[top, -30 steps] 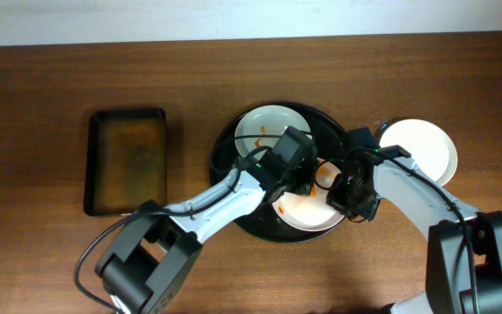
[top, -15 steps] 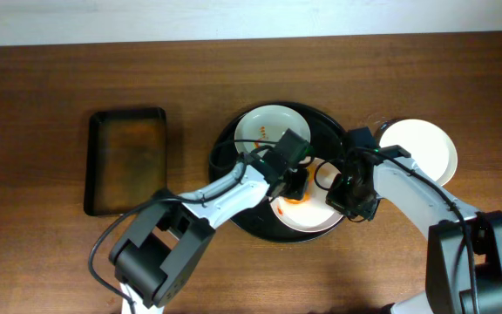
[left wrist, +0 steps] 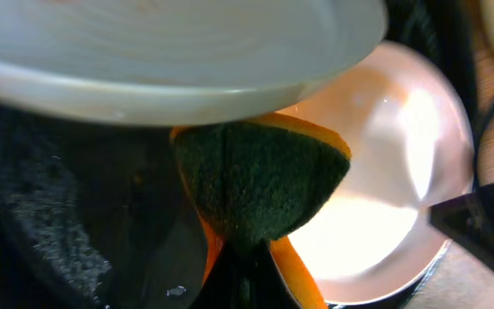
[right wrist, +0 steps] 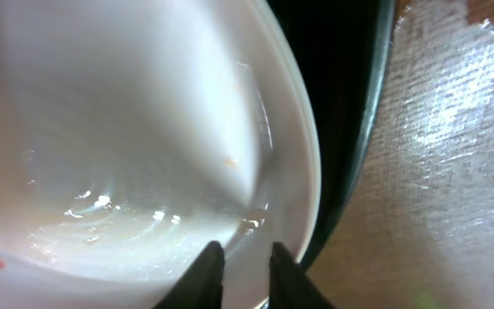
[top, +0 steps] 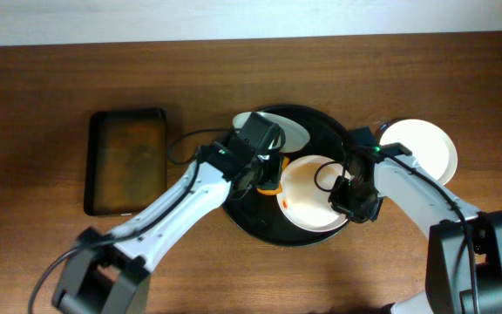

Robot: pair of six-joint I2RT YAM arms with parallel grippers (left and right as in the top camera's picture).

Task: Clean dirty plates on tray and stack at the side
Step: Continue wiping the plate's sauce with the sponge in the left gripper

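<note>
The left tool [top: 265, 177] has pulled back from the middle of the near plate [top: 321, 196] to that plate's left rim, carrying the orange, green-faced sponge [top: 271, 184] with it. The plate's hollow, half covered by the wrist a second ago, now lies open to the overhead camera. The orange-red mess on its left side is down to a small red smear [top: 284, 201] near the rim. The left arm [top: 177, 205] has swung leftward and stretched out, and it now hides more of the far plate [top: 251, 122] than before.
</note>
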